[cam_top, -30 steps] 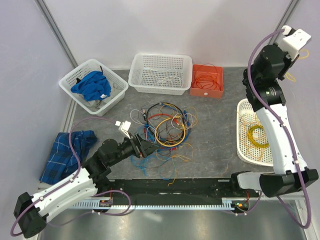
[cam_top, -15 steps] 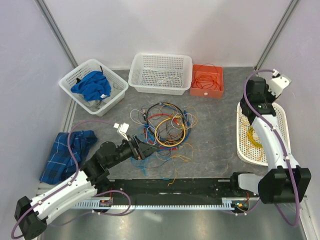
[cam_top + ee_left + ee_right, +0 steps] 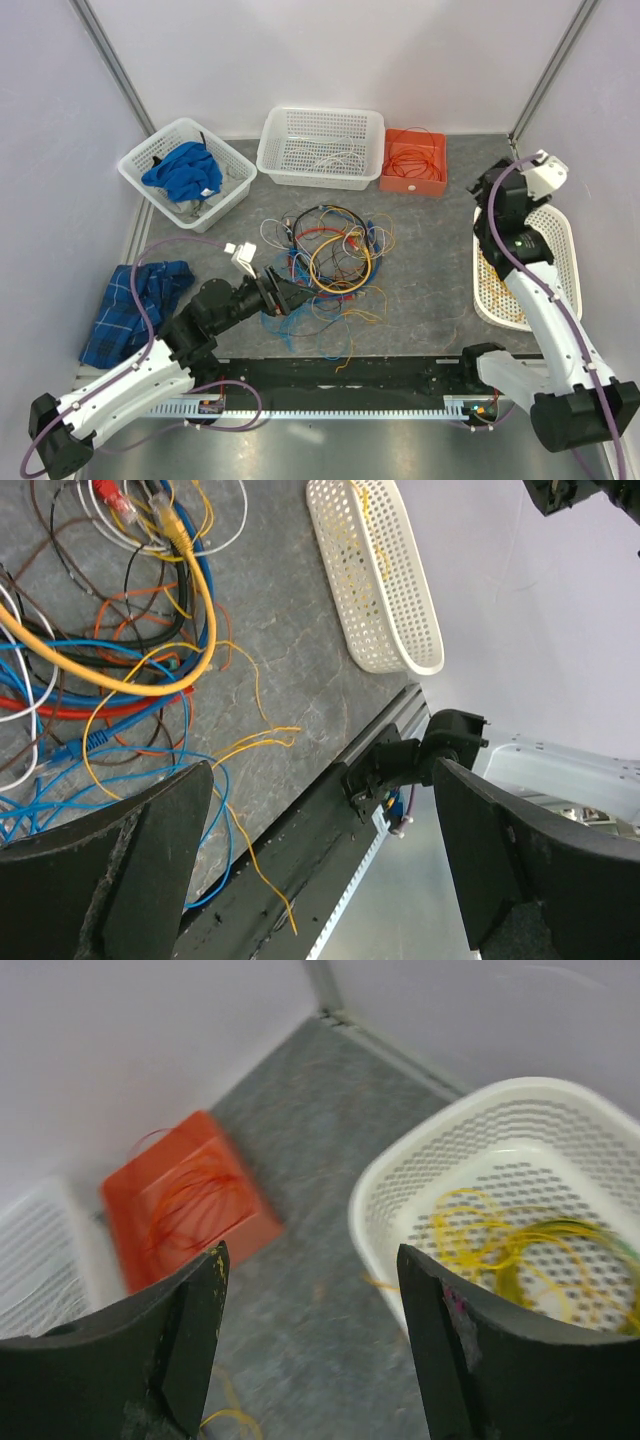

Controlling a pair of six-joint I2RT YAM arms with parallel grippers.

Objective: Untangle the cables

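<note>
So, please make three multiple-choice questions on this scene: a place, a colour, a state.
1. Where does the cable tangle lie? A) in a basket B) on the table, by the left gripper C) under the right arm
2. The wires in the oval basket are mostly: A) blue B) yellow C) white
3. The right gripper is: A) open, empty B) shut on a wire C) shut on cloth
Answers: B, it spreads on the grey tabletop; B, yellow coils lie in it; A, its jaws stand apart, nothing between.
</note>
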